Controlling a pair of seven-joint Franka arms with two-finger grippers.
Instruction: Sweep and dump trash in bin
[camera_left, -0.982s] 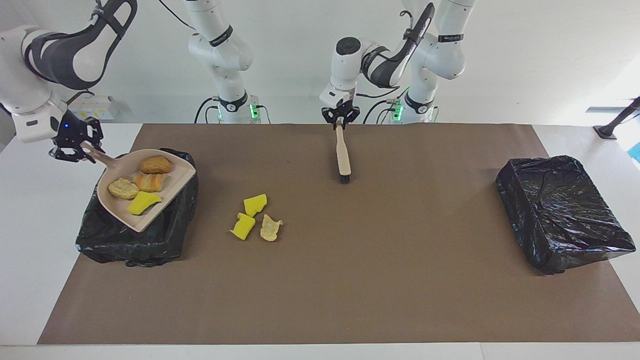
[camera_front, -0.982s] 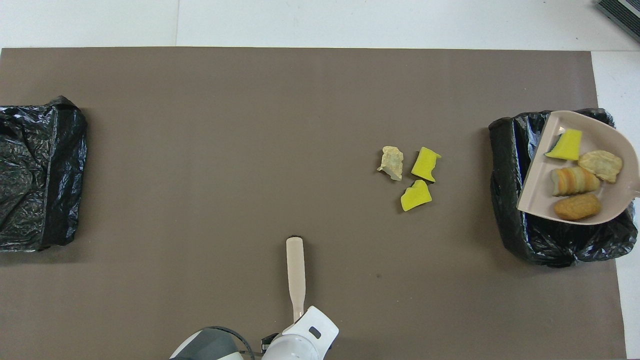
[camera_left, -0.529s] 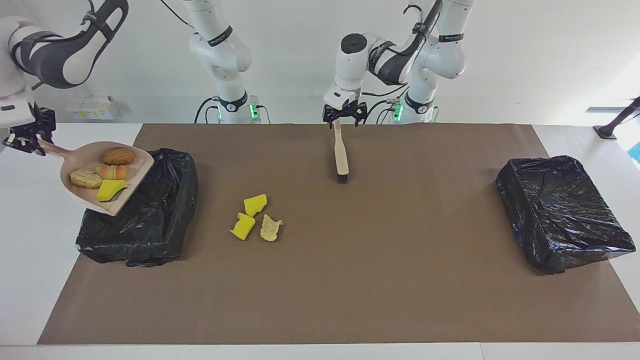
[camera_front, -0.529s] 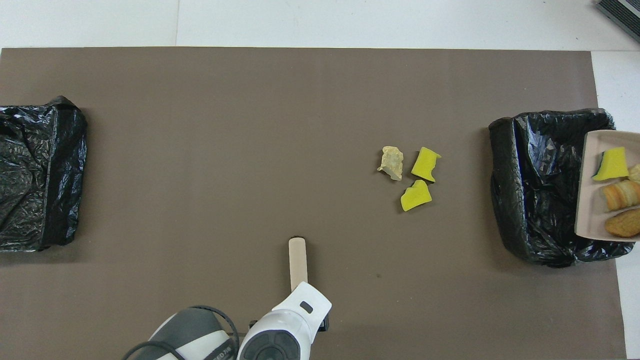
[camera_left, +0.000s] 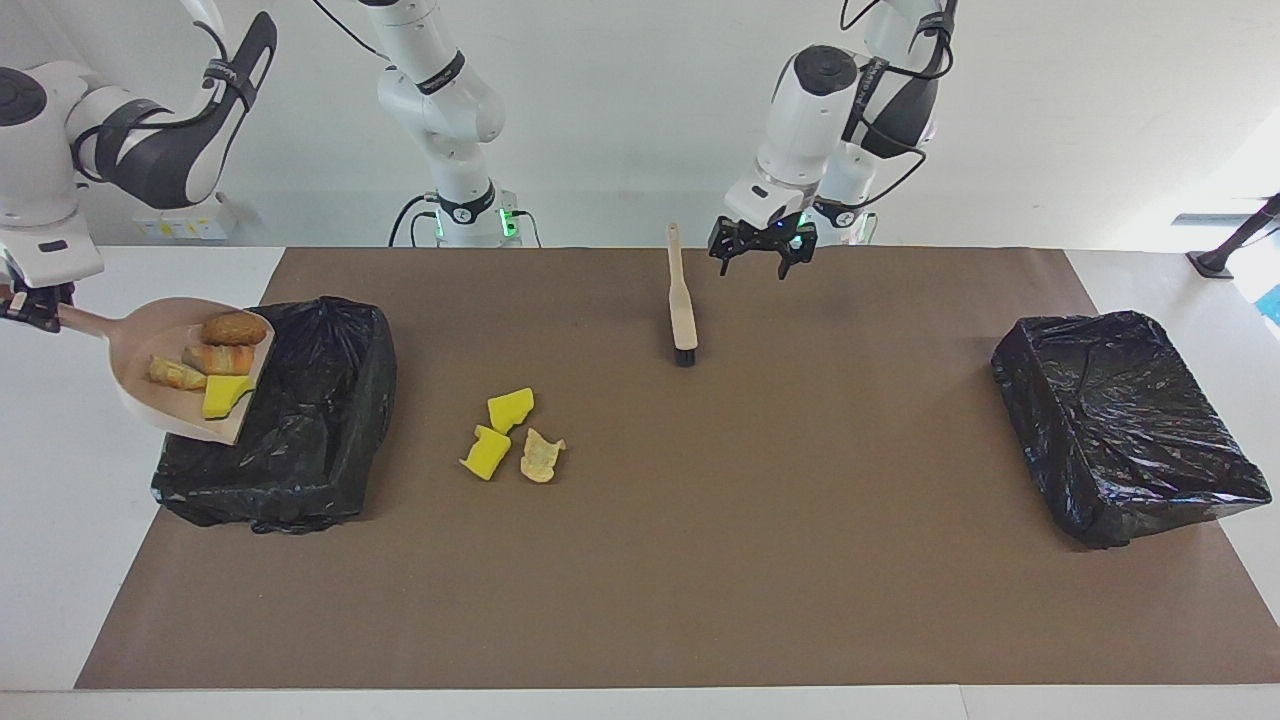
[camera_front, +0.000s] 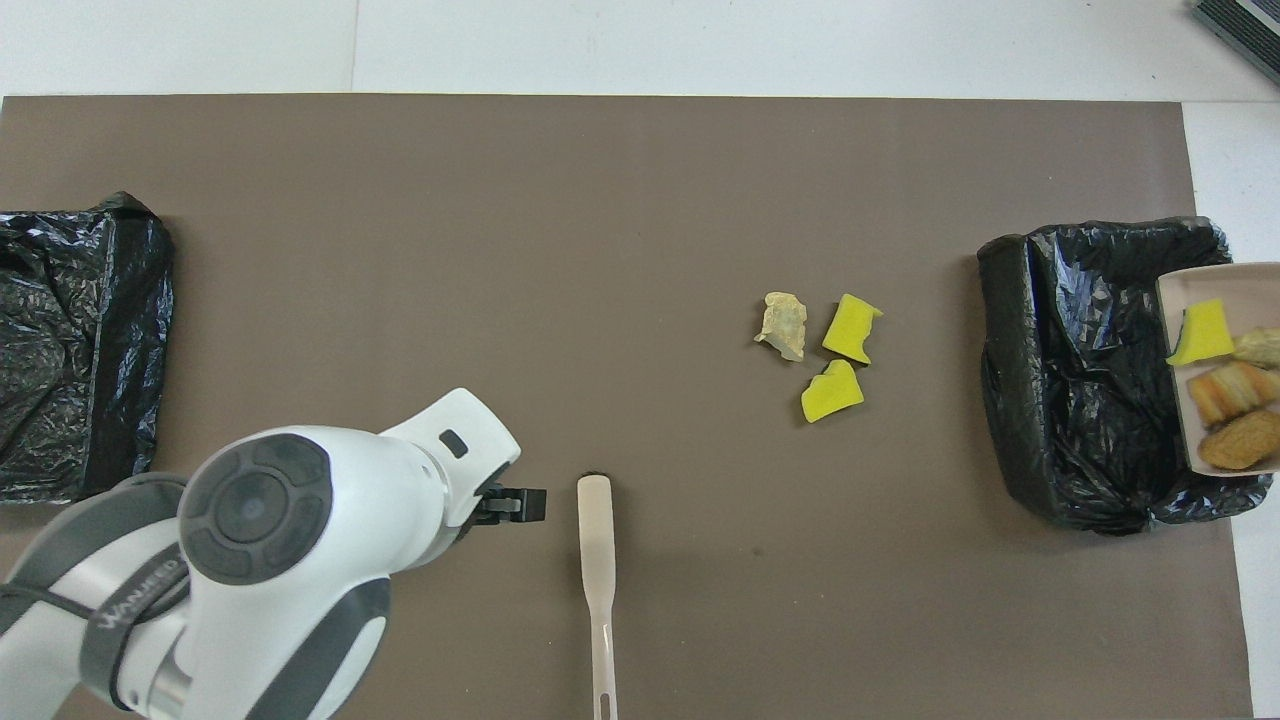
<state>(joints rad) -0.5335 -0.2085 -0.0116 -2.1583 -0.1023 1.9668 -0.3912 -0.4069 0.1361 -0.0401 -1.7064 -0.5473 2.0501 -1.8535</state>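
My right gripper (camera_left: 30, 312) is shut on the handle of the beige dustpan (camera_left: 150, 345), which hangs tilted over the outer edge of the black-lined bin (camera_left: 300, 450). The dustpan (camera_front: 1190, 290) carries trash: bread pieces (camera_left: 235, 328) and a yellow sponge chunk (camera_left: 225, 395). Two yellow sponge chunks (camera_left: 511, 408) (camera_left: 486, 452) and a tan bread piece (camera_left: 541, 455) lie on the mat beside the bin. My left gripper (camera_left: 762, 250) is open and raised beside the hand brush (camera_left: 682, 300), apart from it. The brush (camera_front: 596, 560) rests with its bristles on the mat.
A second black-lined bin (camera_left: 1120, 420) sits at the left arm's end of the brown mat (camera_left: 750, 520). The left arm's bulk (camera_front: 270, 540) covers part of the mat near the robots in the overhead view.
My left gripper opened, let go of the brush handle, and moved up and toward the left arm's end. My right gripper drew the loaded dustpan outward to the bin's outer edge and tilted it more.
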